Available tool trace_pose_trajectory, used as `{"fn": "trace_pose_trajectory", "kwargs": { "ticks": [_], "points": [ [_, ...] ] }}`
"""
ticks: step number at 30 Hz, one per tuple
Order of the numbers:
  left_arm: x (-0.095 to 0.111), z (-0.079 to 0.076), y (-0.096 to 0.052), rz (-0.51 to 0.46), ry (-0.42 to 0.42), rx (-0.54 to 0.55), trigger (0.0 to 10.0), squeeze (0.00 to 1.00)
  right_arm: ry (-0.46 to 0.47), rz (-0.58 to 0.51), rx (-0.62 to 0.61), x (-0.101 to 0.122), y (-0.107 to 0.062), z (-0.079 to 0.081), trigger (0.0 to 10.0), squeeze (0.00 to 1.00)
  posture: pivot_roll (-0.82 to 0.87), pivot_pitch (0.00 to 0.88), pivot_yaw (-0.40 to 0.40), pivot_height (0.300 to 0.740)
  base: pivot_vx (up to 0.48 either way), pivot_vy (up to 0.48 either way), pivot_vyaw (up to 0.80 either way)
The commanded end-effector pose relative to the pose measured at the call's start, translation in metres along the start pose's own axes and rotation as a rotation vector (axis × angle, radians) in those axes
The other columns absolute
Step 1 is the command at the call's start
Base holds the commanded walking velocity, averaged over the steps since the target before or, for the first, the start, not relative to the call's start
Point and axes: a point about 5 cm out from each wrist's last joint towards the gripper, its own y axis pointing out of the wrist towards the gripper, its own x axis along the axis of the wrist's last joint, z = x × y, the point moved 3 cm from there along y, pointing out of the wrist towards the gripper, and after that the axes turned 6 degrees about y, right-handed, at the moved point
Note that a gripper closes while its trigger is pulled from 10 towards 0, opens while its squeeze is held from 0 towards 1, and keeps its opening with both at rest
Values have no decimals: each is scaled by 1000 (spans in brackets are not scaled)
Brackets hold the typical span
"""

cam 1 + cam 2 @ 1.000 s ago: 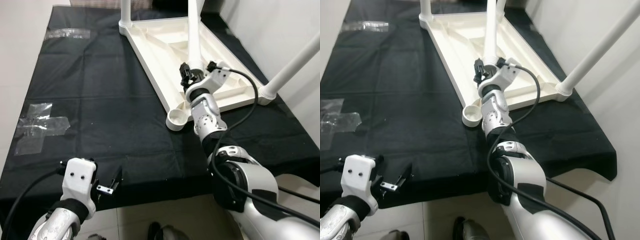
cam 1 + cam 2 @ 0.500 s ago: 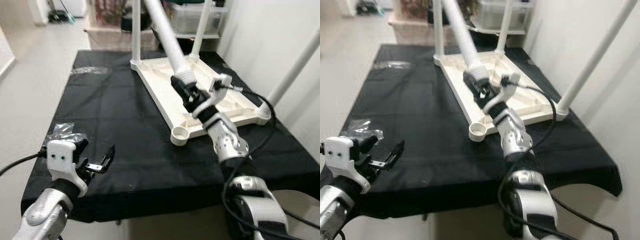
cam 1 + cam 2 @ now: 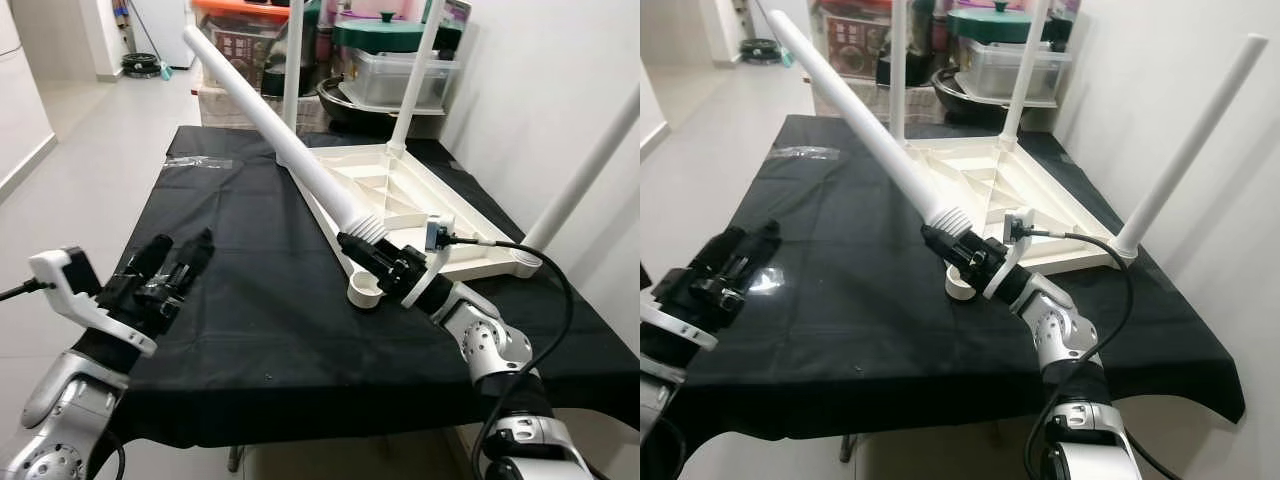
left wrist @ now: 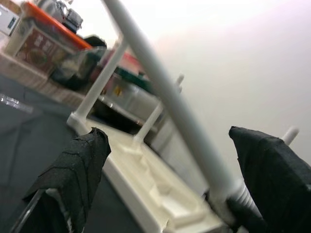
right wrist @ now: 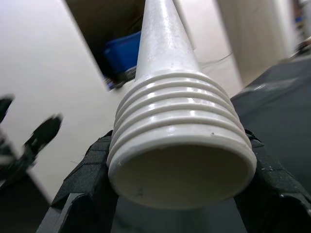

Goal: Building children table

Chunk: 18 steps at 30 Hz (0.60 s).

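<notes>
A white children's table top lies upside down on the black cloth, with three white legs standing up from its corners. The near corner socket is empty. My right gripper is shut on the threaded end of a loose white leg, just above that socket. The leg slants up and away to the left. Its ribbed thread sits between the black pads in the right wrist view. My left gripper hovers open over the cloth's front left, its fingers spread wide.
The black-covered worktable ends close in front of me. A white wall runs along the right. Storage boxes and pots crowd the far end. A scrap of clear plastic lies on the cloth at far left.
The camera has tilted up. My right gripper has swung the leg from near upright to a slant up and leftward. My left gripper has risen and turned toward the table top.
</notes>
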Motion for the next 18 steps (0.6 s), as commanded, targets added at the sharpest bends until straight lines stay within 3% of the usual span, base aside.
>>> {"fn": "trace_pose_trajectory", "kwargs": {
  "ticks": [1,5,7,10,18],
  "points": [
    [3,1,1,-37,-67,1,10000,0,21,2,53,-2,0,7,0,0,64,0,-116,740,0,0,0],
    [7,7,4,-85,-161,11,10000,0,110,76,194,-22,-1,29,0,0,60,0,-120,740,0,0,0],
    [7,7,4,-85,-161,11,10000,0,110,76,194,-22,-1,29,0,0,60,0,-120,740,0,0,0],
    [9,13,8,-117,-223,19,10000,0,148,214,338,-45,-18,49,0,0,49,0,-114,740,0,0,0],
    [9,19,9,-105,-263,19,10000,0,146,269,371,-47,-28,52,0,0,43,0,-109,740,0,0,0]
  ]
}}
